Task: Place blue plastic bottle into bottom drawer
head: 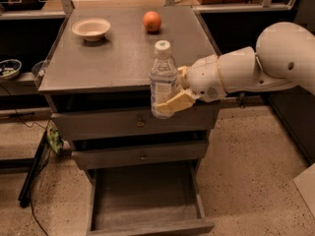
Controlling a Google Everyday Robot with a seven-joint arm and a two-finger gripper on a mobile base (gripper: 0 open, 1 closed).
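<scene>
The blue plastic bottle [163,77] is clear with a white cap and stands upright in the air in front of the cabinet's front edge. My gripper [173,100] comes in from the right on a white arm and is shut on the bottle's lower half; one tan finger [178,103] shows across its front. The bottom drawer [147,225] is pulled open below, its grey floor bare. The bottle hangs above the drawer, about level with the cabinet top.
A grey cabinet top [113,53] carries a white bowl [91,28] at the back left and an orange [152,20] at the back middle. Two knobbed drawers [140,123] are shut above the open one. Cables and a black stand leg [34,168] lie on the floor at left.
</scene>
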